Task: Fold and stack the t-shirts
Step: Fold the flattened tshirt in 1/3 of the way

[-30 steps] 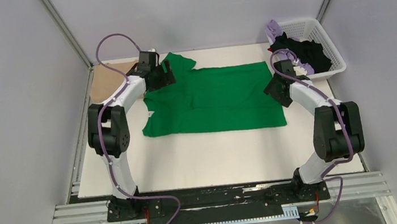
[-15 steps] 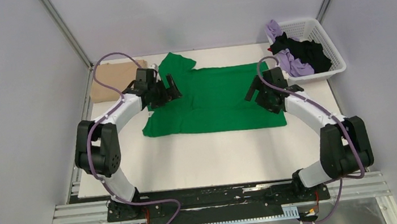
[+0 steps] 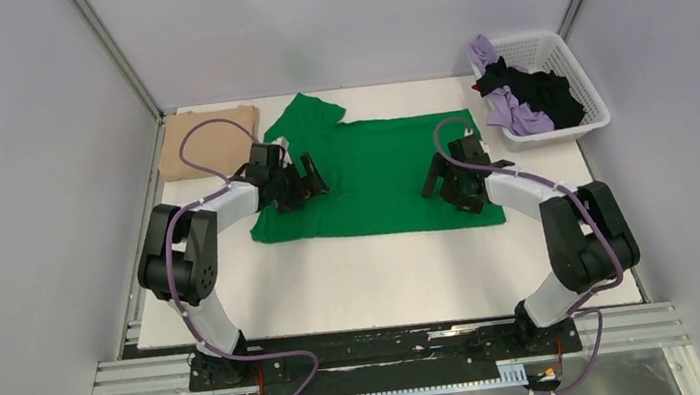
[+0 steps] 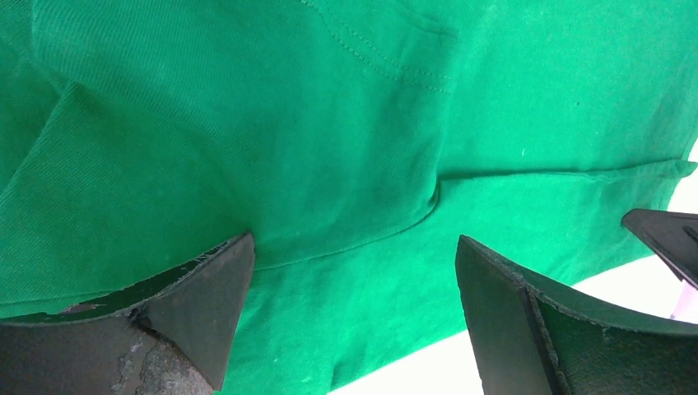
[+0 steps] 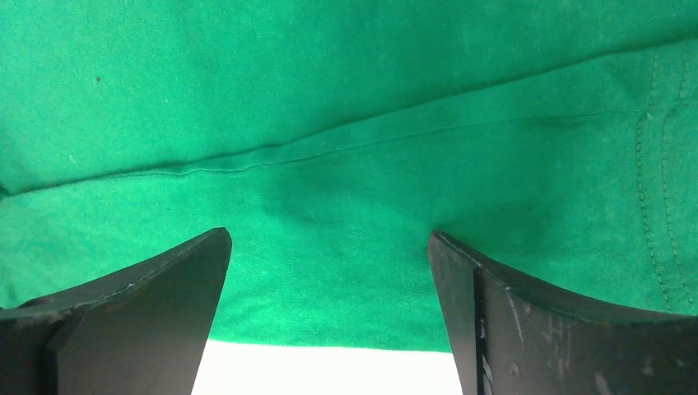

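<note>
A bright green t-shirt (image 3: 378, 169) lies spread flat on the white table, one sleeve pointing to the far left. My left gripper (image 3: 309, 180) is open, low over the shirt's left part near its front edge; the green cloth (image 4: 346, 148) fills its view. My right gripper (image 3: 443, 184) is open, low over the shirt's right part near the front hem; the cloth (image 5: 346, 123) fills its view too. A folded tan t-shirt (image 3: 208, 139) lies at the far left corner. Lilac (image 3: 515, 115) and black (image 3: 544, 88) t-shirts lie in the basket.
A white plastic lattice basket (image 3: 590, 113) stands at the far right corner. The white table (image 3: 376, 275) shows bare in front of the green shirt. Grey walls close in on both sides.
Both arms have swung toward me and inward, from the shirt's far left part and right edge down over its front part. The tan shirt, partly hidden by the left arm before, now shows more fully.
</note>
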Controlling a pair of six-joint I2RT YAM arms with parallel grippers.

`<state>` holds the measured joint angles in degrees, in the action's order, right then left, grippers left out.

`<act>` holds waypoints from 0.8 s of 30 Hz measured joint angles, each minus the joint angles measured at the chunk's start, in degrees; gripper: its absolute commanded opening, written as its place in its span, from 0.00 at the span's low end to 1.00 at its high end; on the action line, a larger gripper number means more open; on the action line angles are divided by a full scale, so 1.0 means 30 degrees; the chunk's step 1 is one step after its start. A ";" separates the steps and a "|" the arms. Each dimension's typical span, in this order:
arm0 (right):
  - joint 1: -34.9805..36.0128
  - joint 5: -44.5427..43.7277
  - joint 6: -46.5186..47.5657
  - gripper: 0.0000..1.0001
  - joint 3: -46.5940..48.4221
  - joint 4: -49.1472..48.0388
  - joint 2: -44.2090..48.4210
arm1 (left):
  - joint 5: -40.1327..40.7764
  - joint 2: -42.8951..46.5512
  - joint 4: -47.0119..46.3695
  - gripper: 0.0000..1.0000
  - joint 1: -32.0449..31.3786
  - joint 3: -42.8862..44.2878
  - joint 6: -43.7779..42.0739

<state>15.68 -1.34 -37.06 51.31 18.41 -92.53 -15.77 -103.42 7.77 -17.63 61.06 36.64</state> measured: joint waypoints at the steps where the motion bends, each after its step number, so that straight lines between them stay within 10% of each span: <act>1: 0.0000 0.0058 -0.0051 1.00 -0.0379 -0.0109 0.0313 | -0.0015 0.0277 -0.0248 1.00 -0.0007 -0.0401 0.0036; 24: 0.2251 0.3155 -0.4102 1.00 -0.6105 0.6025 0.7941 | 0.1137 1.2713 0.3432 1.00 -0.2208 -1.0921 0.2339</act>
<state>22.44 8.12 -49.36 32.99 36.49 -68.71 -12.36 -65.28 18.06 -24.25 28.29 43.66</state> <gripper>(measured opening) 0.998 0.997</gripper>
